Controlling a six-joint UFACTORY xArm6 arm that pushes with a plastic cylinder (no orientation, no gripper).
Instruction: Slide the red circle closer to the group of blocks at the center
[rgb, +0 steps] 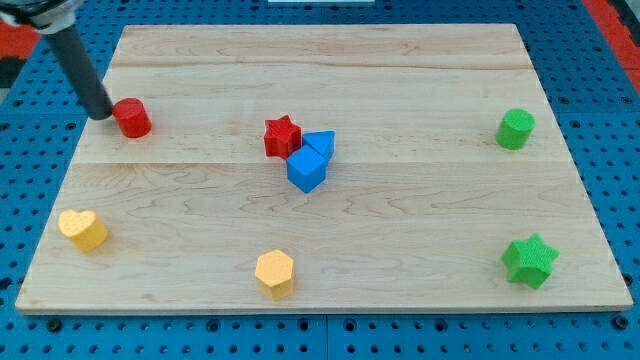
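The red circle (131, 117) stands on the wooden board (420, 70) at the view's upper left. My tip (102, 113) is right at its left side, touching or nearly touching it. The center group lies to the view's right of it: a red star (282, 136), a blue block (320, 145) and a blue cube (307, 170), packed close together.
A yellow heart (82, 229) lies at the lower left and a yellow hexagon (274, 272) at the bottom middle. A green cylinder (516, 129) sits at the right and a green star (529, 260) at the lower right. The board's left edge is near my tip.
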